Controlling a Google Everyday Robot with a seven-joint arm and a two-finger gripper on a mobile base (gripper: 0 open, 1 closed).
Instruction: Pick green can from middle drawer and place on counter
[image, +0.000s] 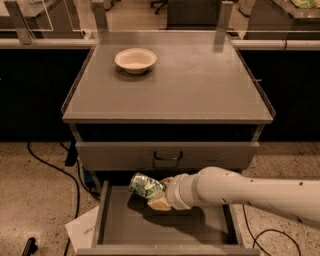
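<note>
The white arm (245, 192) reaches in from the right, lying nearly level and low across the front of the cabinet, with its wrist pointing left. The gripper (161, 192) sits over the open middle drawer (170, 227), its fingers clamped on the green can (145, 185). The can hangs tilted above the drawer floor, casting a shadow on it, just below the closed drawer front (110, 156) and left of its dark handle (167, 159). Above, the counter (200, 85) carries a cream bowl (135, 60) near its back left corner.
</note>
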